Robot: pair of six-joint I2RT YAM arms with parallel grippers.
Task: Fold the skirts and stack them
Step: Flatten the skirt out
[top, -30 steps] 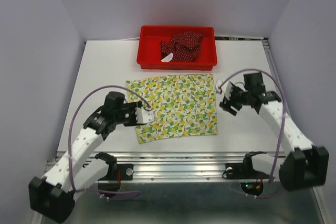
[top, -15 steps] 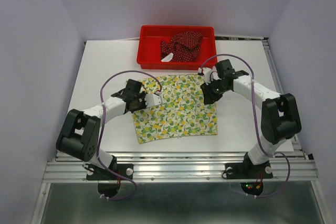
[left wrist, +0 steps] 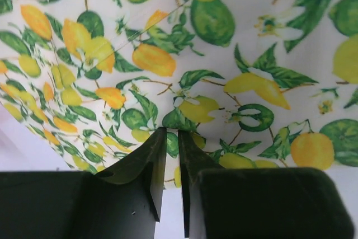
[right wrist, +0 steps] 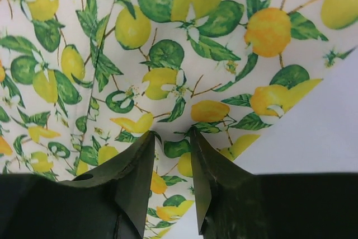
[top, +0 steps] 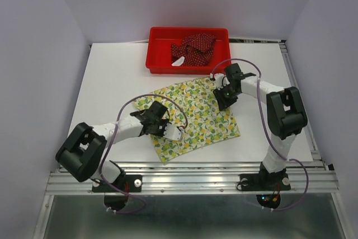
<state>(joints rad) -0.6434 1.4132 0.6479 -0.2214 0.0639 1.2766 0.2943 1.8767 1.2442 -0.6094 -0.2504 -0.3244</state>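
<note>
At tabletop point(top: 112, 82) centre | lemon skirt point(top: 196, 117) lies flat | your left gripper point(left wrist: 172, 132) pinches its near-left edge, right gripper point(right wrist: 172, 134) seemingly nips the far-right edge, to turn it | dark red skirt point(top: 194, 48) sits crumpled in tray point(top: 159, 66).
</note>
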